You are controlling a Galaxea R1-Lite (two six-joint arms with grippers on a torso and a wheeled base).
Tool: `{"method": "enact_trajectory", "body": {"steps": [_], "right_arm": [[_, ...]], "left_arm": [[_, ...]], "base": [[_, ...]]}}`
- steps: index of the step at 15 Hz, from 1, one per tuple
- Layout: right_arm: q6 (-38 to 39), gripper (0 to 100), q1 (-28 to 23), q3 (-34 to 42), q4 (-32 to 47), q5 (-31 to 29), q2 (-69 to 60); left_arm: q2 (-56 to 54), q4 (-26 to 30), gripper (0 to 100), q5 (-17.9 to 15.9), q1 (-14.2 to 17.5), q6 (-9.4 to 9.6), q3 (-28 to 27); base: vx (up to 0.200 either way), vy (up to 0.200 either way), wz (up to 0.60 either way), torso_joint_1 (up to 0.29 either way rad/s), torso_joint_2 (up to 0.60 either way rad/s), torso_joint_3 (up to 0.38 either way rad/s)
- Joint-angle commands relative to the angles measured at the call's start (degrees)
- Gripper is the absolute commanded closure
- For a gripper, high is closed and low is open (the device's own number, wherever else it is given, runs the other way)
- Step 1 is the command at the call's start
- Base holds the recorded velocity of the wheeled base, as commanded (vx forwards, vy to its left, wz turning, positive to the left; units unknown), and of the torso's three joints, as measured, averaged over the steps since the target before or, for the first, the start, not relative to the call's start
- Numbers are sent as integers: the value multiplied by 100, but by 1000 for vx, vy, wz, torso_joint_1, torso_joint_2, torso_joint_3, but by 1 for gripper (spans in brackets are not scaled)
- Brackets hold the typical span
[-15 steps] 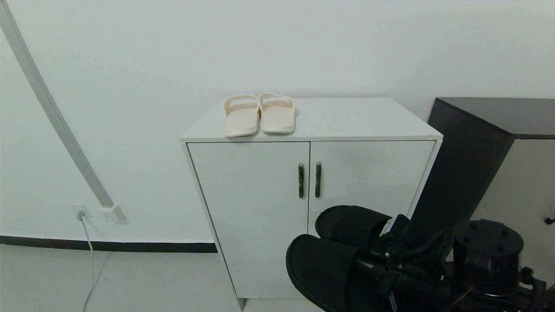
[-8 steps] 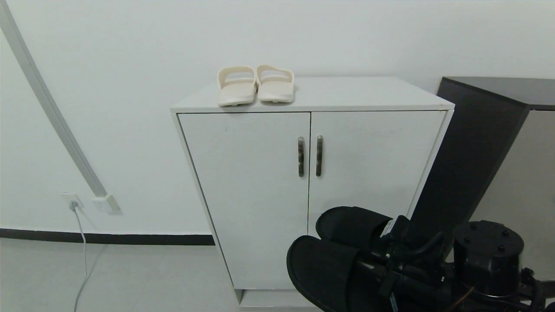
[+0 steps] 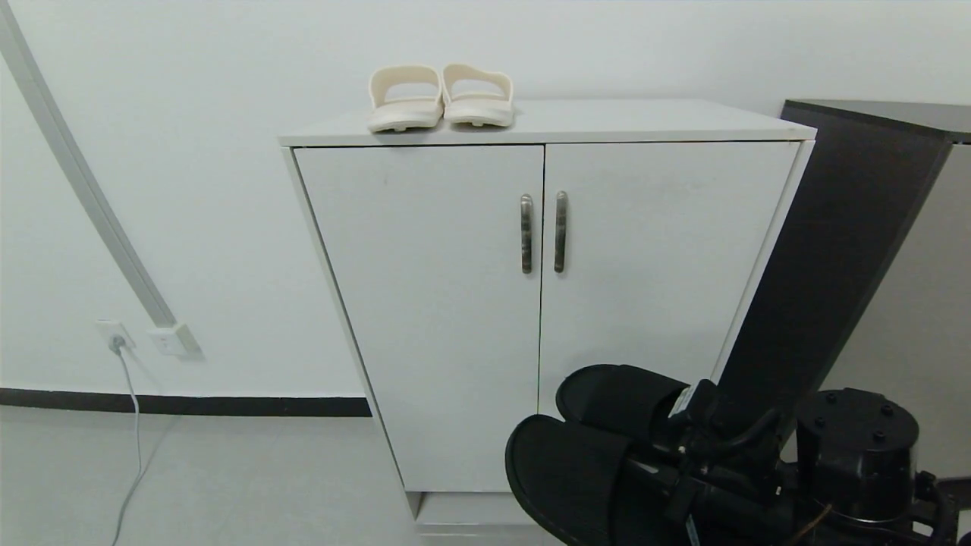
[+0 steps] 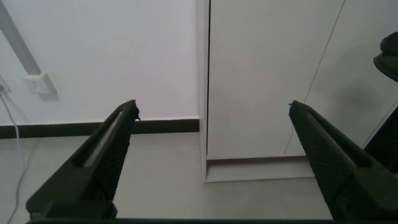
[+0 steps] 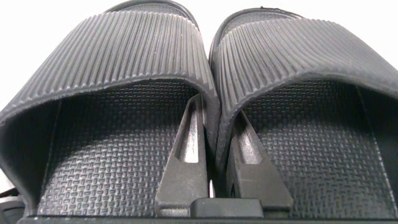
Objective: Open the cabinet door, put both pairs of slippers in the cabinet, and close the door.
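Note:
A white two-door cabinet point(image 3: 455, 318) stands against the wall with both doors closed, its two metal handles point(image 3: 526, 233) side by side at the middle. A cream pair of slippers point(image 3: 440, 97) rests on its top, left of centre. My right gripper point(image 5: 211, 180) is shut on the black pair of slippers point(image 3: 599, 440), one finger inside each slipper, pinching their inner edges together point(image 5: 214, 93). It holds them low in front of the right door. My left gripper point(image 4: 211, 118) is open and empty, low near the cabinet's left corner point(image 4: 208, 124).
A dark cabinet point(image 3: 850, 250) stands close to the right of the white one. On the left wall are a sloping cable duct point(image 3: 83, 182), a socket with a hanging cord point(image 3: 114, 337), and bare floor point(image 3: 190, 478) below.
The head camera has sunk lower, so the cabinet and cream slippers sit higher in the picture. The black slippers stay held in the right gripper.

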Motion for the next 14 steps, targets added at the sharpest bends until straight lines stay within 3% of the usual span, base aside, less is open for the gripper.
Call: {"method": "enact_trajectory", "body": {"steps": [1,2,4,6,8,10,11,14], "right_arm": [[1,100,-1,8,0,2,-9],[1,100,-1,43,-9,11,-17],[1,100,-1,52,-9,2,-17],[-17,100,-1,96,-246,-24,0],[-25,100,8,184,-510,-16,18],[-25,100,8,184,-580,-16,18],[-17,100,8,193,-589,-24,18],[-17,100,8,175,-589,-51,18]], "left_arm": [[232,0,0,3,-4,79,-8],[426,-18,0,11,5,281,-87],[1085,8,0,-85,-4,307,-852],[2386,-176,0,-533,-39,316,-1318],[3511,-712,0,-1087,-39,298,-1625],[4205,-1082,0,-1412,-92,307,-1889],[4697,-1539,0,-1738,-303,307,-2109],[5603,-2400,0,-1852,-901,228,-2557]], "base": [[0,0,0,0,0,0],[0,0,0,-27,27,61],[0,0,0,-12,134,117],[0,0,0,1,30,25],[0,0,0,0,0,0],[0,0,0,0,0,0],[0,0,0,0,0,0],[0,0,0,0,0,0]]}}
